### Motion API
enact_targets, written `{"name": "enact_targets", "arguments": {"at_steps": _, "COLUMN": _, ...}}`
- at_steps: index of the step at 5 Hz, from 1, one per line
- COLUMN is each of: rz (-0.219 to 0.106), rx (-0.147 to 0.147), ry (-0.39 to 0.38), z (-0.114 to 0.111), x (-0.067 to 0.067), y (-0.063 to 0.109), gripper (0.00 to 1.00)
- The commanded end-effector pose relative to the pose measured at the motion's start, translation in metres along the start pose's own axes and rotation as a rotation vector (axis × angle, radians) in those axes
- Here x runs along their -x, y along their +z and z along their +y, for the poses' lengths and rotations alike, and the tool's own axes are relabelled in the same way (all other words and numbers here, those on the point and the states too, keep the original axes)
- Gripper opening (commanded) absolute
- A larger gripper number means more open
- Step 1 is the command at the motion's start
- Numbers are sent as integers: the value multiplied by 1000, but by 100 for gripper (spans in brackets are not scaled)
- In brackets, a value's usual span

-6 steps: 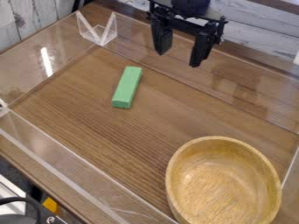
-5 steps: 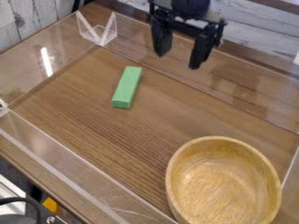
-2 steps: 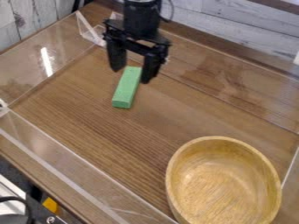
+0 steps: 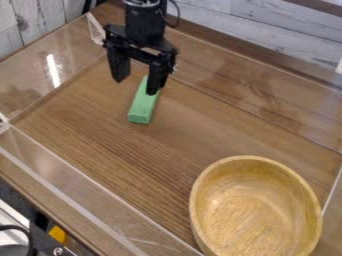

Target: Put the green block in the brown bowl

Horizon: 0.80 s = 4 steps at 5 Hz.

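Observation:
The green block point(image 4: 142, 104) is a small bright green bar lying flat on the wooden table, left of centre. My gripper point(image 4: 140, 76) hangs pointing straight down over the block's far end, open, with one dark finger point(image 4: 118, 66) on the left and the other on the right. Nothing sits between the fingers, and its far tip is partly hidden behind them. The brown bowl point(image 4: 257, 207) is a large, shallow, light wooden bowl at the front right, empty and well apart from the block.
Clear acrylic walls point(image 4: 80, 200) fence the wooden table point(image 4: 201, 130) along the front left and the back. A small clear stand point(image 4: 110, 35) sits at the back left corner. The bowl nearly touches the right edge.
My gripper has travelled from the back right to the left and a little lower, ending above the green block. It stayed open. Block and bowl have not moved.

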<state>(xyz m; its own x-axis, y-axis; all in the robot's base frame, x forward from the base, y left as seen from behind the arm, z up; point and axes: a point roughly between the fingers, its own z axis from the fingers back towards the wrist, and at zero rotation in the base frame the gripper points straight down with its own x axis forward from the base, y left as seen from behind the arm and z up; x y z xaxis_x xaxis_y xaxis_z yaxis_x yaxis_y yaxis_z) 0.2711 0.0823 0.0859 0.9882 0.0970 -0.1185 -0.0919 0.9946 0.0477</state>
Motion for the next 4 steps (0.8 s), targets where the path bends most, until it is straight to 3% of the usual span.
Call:
{"name": "enact_targets", "arguments": {"at_steps": 1, "rz": -23, "rx": -10, "ry": 24, "z": 5, "x": -3, "y": 2, "gripper": 100}}
{"name": "enact_targets", "arguments": {"at_steps": 4, "rz": 10, "rx": -14, "ry": 62, "z": 9, "x": -12, "y": -18, "gripper": 100}}
